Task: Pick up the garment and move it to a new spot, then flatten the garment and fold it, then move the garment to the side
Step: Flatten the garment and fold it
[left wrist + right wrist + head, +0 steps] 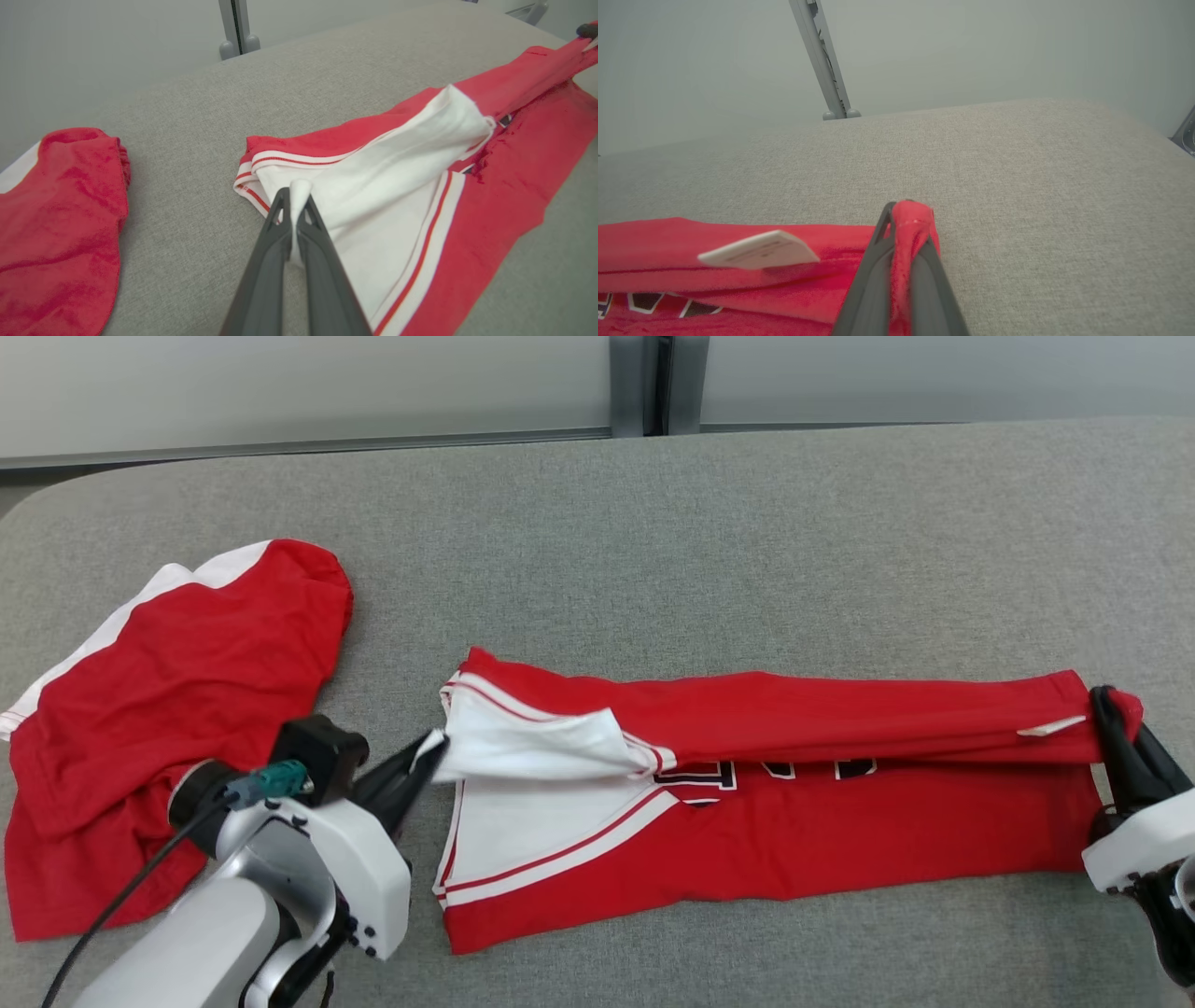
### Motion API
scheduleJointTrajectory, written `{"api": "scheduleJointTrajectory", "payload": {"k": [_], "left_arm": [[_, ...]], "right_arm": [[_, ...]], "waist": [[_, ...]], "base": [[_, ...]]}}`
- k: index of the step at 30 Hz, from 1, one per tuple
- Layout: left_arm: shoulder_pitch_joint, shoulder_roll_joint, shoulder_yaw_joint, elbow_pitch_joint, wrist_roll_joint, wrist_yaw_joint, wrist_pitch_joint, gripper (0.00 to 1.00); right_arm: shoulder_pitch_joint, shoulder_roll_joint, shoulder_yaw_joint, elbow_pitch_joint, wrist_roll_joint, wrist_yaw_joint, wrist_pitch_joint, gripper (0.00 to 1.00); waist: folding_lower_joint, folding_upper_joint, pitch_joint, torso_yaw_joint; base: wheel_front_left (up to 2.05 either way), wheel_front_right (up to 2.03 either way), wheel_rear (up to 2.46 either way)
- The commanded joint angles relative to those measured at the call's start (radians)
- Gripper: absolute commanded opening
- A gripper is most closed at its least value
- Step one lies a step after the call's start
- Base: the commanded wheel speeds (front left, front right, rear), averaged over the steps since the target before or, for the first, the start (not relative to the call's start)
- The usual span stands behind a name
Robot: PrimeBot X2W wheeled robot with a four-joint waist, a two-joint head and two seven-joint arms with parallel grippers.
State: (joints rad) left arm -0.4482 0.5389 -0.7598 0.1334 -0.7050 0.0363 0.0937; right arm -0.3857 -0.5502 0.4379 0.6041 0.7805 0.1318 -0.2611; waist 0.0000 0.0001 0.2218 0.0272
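Garment (794, 821): red; white inner panel; white-and-red striped trim; dark lettering edged in white.
Label (1050, 728): white.
Second garment (168, 709): red, white side band.
Bench (653, 541): grey, fine woven fleck.
Left pincer (431, 753), right pincer (1106, 700): dark grey fingers, white housings.
Connector (275, 779): teal.
Wall panels (280, 383): pale grey.

Nothing legible tbh: the jersey (840, 821) has dark, white-edged letters (794, 770) mostly tucked under its fold, and the white tag (759, 249) print looks too blurry.
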Motion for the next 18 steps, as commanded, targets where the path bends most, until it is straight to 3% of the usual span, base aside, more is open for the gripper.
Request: {"api": "scheduleJointTrajectory", "payload": {"k": [1, 15, 16, 17, 18], "left_arm": [[0.027, 0.016, -0.011, -0.022, -0.004, 0.008, 0.016, 0.00], [0.114, 0.058, -0.090, -0.081, -0.022, 0.011, 0.143, 0.00], [0.112, 0.061, -0.094, -0.077, -0.012, 0.013, 0.147, 0.00], [0.108, 0.066, -0.103, -0.073, 0.006, 0.018, 0.147, 0.25], [0.106, 0.068, -0.112, -0.067, 0.018, 0.018, 0.148, 0.61]], "right_arm": [[0.024, -0.005, 0.003, 0.007, 0.018, -0.002, -0.006, 0.00], [0.103, -0.029, 0.059, 0.019, 0.117, -0.002, 0.049, 0.00], [0.103, -0.031, 0.064, 0.020, 0.120, -0.002, 0.056, 0.34], [0.102, -0.033, 0.066, 0.024, 0.125, -0.002, 0.061, 1.00], [0.100, -0.033, 0.069, 0.027, 0.128, -0.002, 0.066, 1.00]], "waist": [[0.0000, -0.0001, -0.012, 0.003], [0.0000, -0.0001, -0.038, -0.018], [0.0000, -0.0001, -0.039, -0.019], [0.0000, -0.0001, -0.039, -0.021], [0.0000, -0.0001, -0.039, -0.023]], "base": [[0.00, 0.00, 0.00], [0.00, 0.00, 0.00], [0.00, 0.00, 0.00], [0.00, 0.00, 0.00], [0.00, 0.00, 0.00]]}}
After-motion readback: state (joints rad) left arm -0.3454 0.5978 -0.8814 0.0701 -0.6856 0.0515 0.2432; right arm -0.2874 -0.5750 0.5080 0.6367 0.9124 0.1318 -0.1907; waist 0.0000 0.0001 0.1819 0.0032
